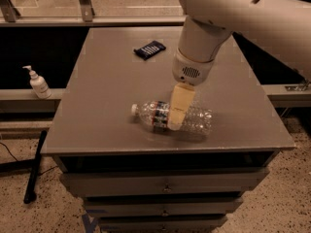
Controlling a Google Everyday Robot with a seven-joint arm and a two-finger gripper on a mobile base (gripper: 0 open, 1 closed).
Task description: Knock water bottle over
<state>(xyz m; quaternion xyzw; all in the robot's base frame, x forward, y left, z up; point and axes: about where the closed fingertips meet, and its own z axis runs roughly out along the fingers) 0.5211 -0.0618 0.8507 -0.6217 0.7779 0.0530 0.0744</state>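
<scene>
The water bottle (197, 120) lies on its side near the front edge of the grey table (107, 91). It is clear ribbed plastic, with its white cap pointing left and its label band near the middle. My gripper (175, 123) hangs down from the white arm. It is over the bottle's middle, in front of the label, and seems to touch it. The gripper hides part of the bottle's middle.
A dark blue packet (149, 49) lies at the back of the table. A small white pump bottle (38, 83) stands on a ledge to the left. Drawers (165, 188) sit under the tabletop. A black pole (34, 169) leans by the floor at left.
</scene>
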